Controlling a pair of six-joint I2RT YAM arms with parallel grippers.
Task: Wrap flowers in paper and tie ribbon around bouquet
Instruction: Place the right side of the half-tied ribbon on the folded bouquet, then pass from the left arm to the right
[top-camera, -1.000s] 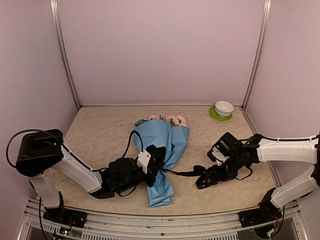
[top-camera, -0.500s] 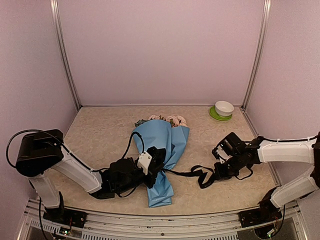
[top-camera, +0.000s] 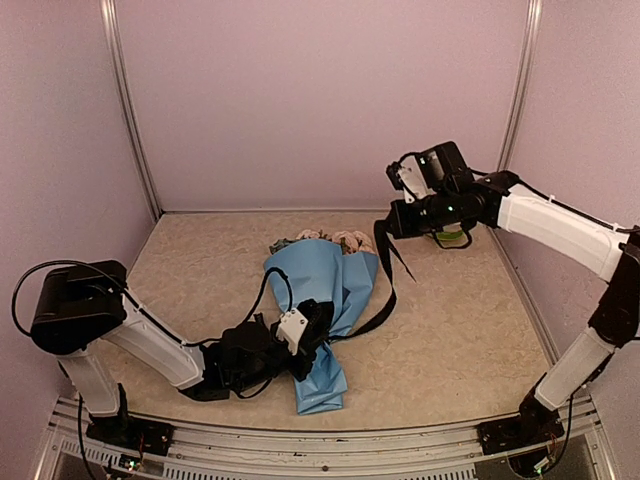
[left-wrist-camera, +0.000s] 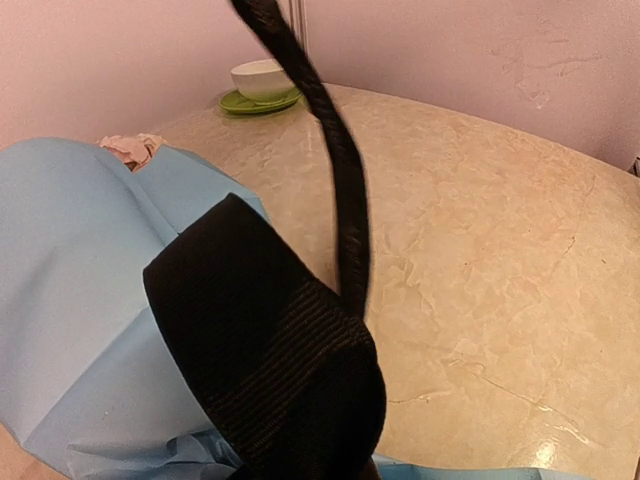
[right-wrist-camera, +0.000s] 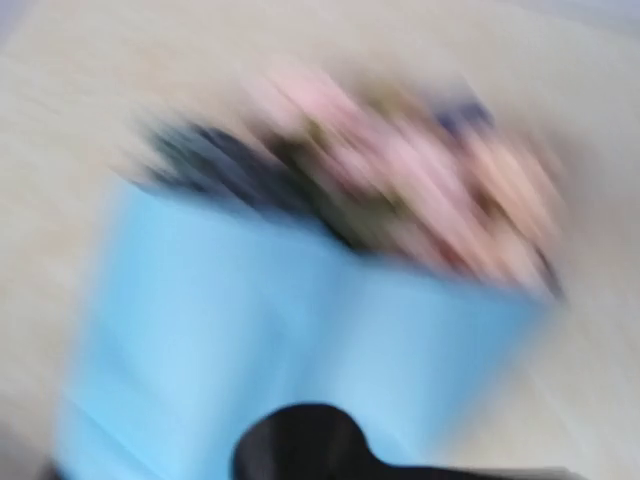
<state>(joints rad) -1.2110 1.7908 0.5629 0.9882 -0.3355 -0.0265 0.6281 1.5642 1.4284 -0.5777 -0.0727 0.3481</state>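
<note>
Top external: R gripper (top-camera: 392, 218) has clamped the ribbon (top-camera: 389, 282) & swung up fast, from low at 4 o'clock of the bouquet (top-camera: 322, 285) to high at its 2 o'clock; R wrist view is all blur. Ribbon now hangs lifted off the table (top-camera: 450, 330), so prob. a wrap pass is starting, nothing tied yet. R jaws fully closed, strand pinched, tail dangling. L gripper (top-camera: 305, 338) closed at bouquet's waist, apparently pinning ribbon's other end. Bouquet lies mid-table, blooms twd 12.

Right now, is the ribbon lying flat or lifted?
Lifted: the ribbon runs up from the bouquet to the right gripper above the table.
</note>
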